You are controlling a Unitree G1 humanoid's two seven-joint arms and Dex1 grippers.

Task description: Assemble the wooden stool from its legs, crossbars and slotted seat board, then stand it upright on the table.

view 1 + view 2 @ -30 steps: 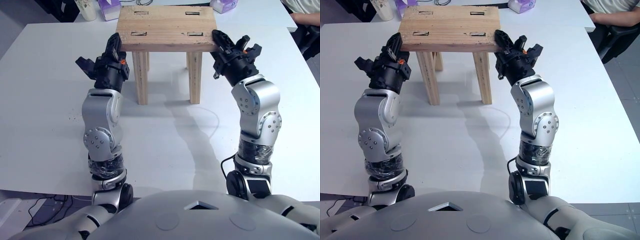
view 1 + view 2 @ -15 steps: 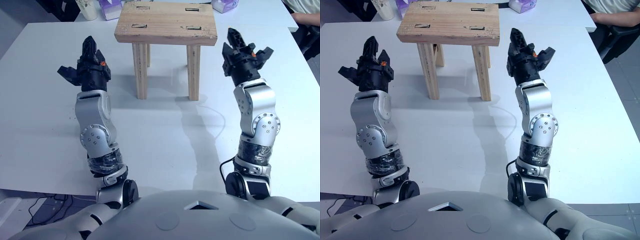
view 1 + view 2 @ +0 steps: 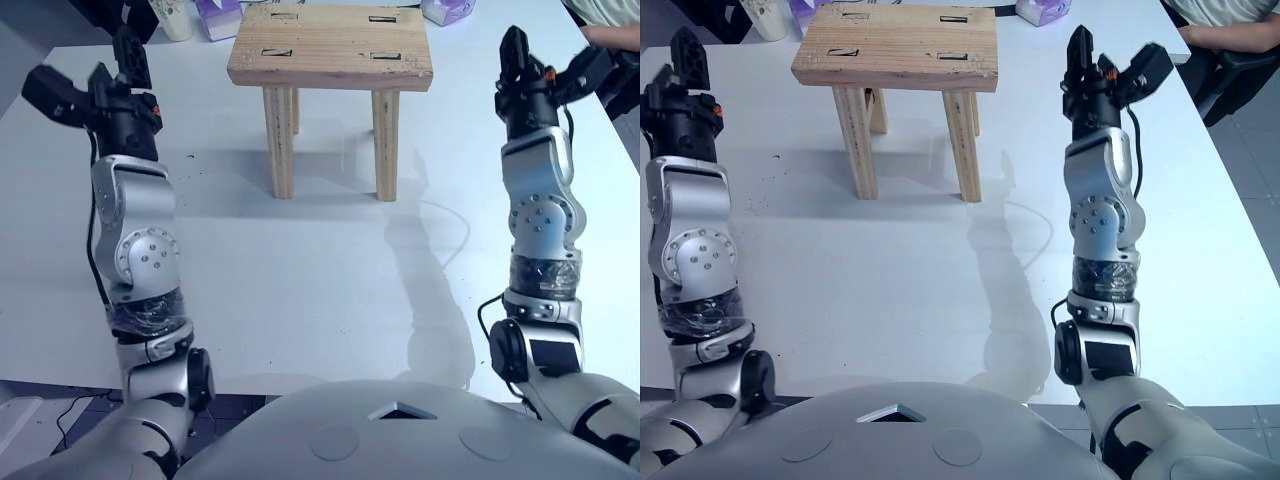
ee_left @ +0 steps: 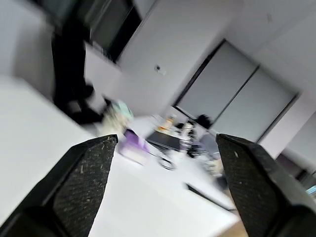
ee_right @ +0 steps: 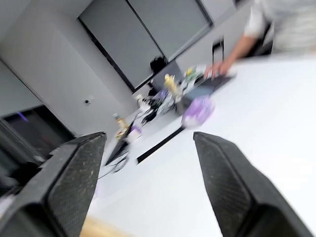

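The wooden stool (image 3: 330, 60) stands upright on its legs at the back middle of the white table (image 3: 300, 270), slotted seat board on top. My left gripper (image 3: 90, 80) is raised well to the stool's left, open, with nothing between its fingers (image 4: 84, 177). My right gripper (image 3: 552, 62) is raised to the stool's right, also open and holding nothing, its fingers (image 5: 74, 177) wide apart. Neither gripper touches the stool.
A purple tissue box (image 3: 218, 14) and a white bottle (image 3: 176, 18) stand behind the stool at the left, another box (image 3: 447, 10) at the right. A thin cable (image 3: 452, 228) lies on the table. A person's arm (image 3: 608, 36) rests at the far right corner.
Both grippers have come off the sides of the seat board and swung outward and upward, left arm to the left, right arm to the right. The stool stays standing in place.
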